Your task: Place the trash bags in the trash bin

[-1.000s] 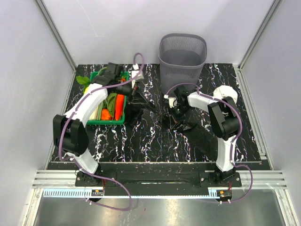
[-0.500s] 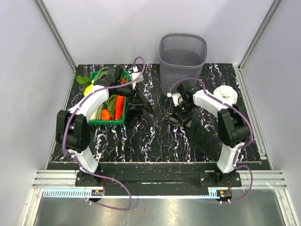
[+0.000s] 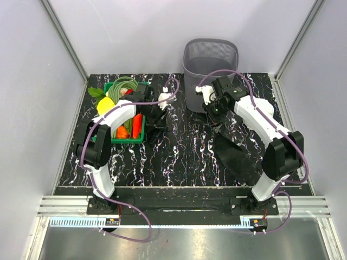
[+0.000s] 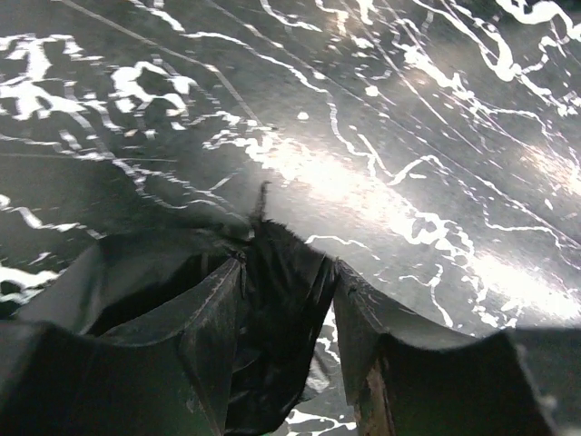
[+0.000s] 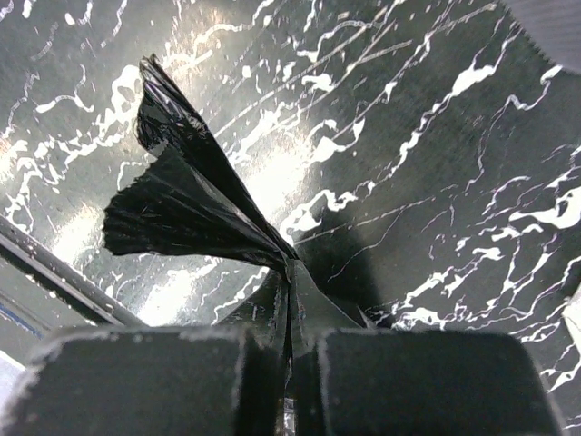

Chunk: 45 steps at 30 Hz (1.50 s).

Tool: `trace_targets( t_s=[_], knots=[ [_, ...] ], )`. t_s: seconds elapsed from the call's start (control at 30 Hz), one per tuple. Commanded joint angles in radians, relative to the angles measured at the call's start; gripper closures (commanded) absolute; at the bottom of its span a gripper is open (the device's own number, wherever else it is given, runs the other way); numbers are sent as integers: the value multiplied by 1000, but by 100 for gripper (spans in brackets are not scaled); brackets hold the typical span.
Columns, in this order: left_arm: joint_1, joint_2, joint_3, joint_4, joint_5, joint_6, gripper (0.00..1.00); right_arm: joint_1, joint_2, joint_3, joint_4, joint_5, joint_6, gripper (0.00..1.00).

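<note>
The grey mesh trash bin stands at the back of the table. My right gripper hovers just in front of it, shut on a corner of a black trash bag that trails down to the table on the right. In the right wrist view the film fans out from the pinched gripper. My left gripper is beside the green crate, over a second crumpled black trash bag. Its jaws stand apart, with that bag's film hanging loosely between them and a gap showing on one side.
A green crate holding vegetables and a coiled bundle of long green beans sits at the back left, close to my left arm. The black marbled table ends at metal rails by the grey walls on both sides.
My left gripper has opened around the bag it was pinching. My right gripper has risen and moved back toward the bin, drawing its bag out long.
</note>
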Motion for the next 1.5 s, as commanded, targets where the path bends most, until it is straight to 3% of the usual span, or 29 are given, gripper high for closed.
trace_targets(
  t_s=[0.0, 0.23, 0.47, 0.6, 0.73, 0.93, 1.47],
  knots=[
    [-62, -48, -32, -85, 27, 52, 52, -12, -21, -49, -7, 5, -17, 100],
    [-130, -109, -104, -152, -85, 80, 35, -21, -35, -99, 19, -18, -17, 100],
    [-116, -212, -46, -162, -99, 6, 22, -35, -43, -112, 20, -33, -23, 100],
    [-119, -191, 30, -148, -206, -51, 11, -35, -44, -116, 22, -50, -21, 100],
    [-128, -102, 60, -154, -362, -57, 9, -36, -56, -136, 30, -53, -20, 100],
    [-133, -27, 29, -137, -479, -94, 9, -44, -64, -164, 45, -73, -17, 100],
    [-162, 113, -51, -71, -527, -117, 9, -66, -96, -214, 54, -70, -23, 100]
  ],
)
